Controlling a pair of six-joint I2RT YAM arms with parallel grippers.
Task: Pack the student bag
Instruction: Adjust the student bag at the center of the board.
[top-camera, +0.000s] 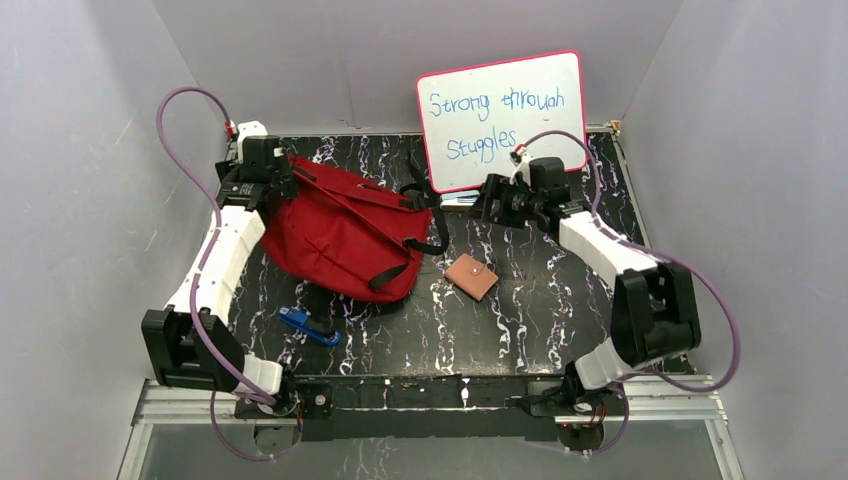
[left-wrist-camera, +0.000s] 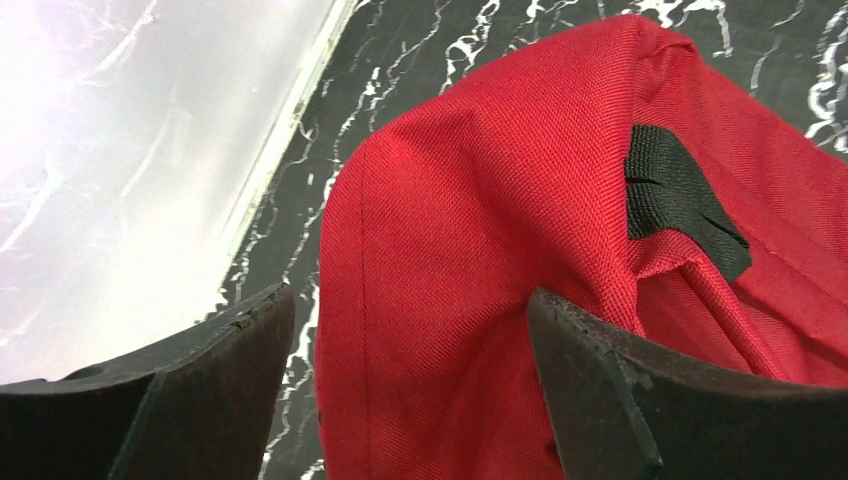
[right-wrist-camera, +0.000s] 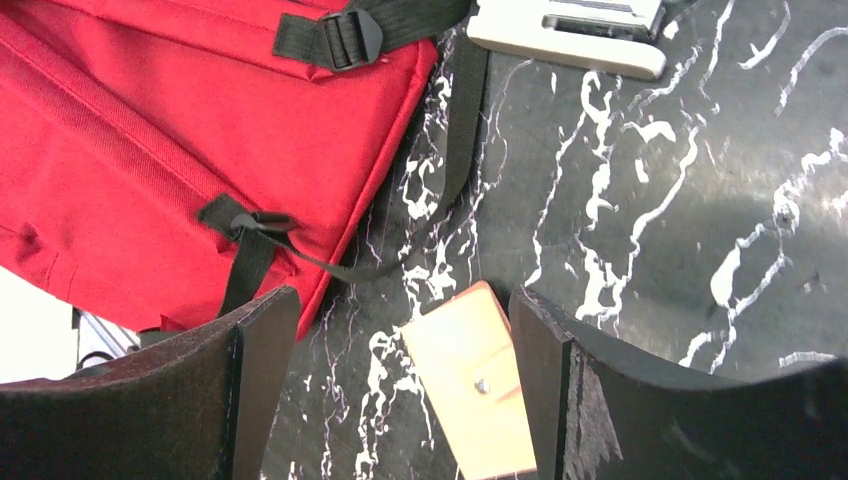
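1. The student bag lies on the table, far left.
2. Left gripper: jaws apart, the bag's red fabric between them.
3. Right gripper: jaws apart above the tan wallet.

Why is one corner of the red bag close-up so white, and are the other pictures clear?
Left wrist view: the pale wall panel at upper left is washed out by glare, while the student bag weave is sharp. Right wrist view: a dull sheen lies on the table at right, and the tan wallet is crisp. Top view: light is even and the whiteboard writing is legible.
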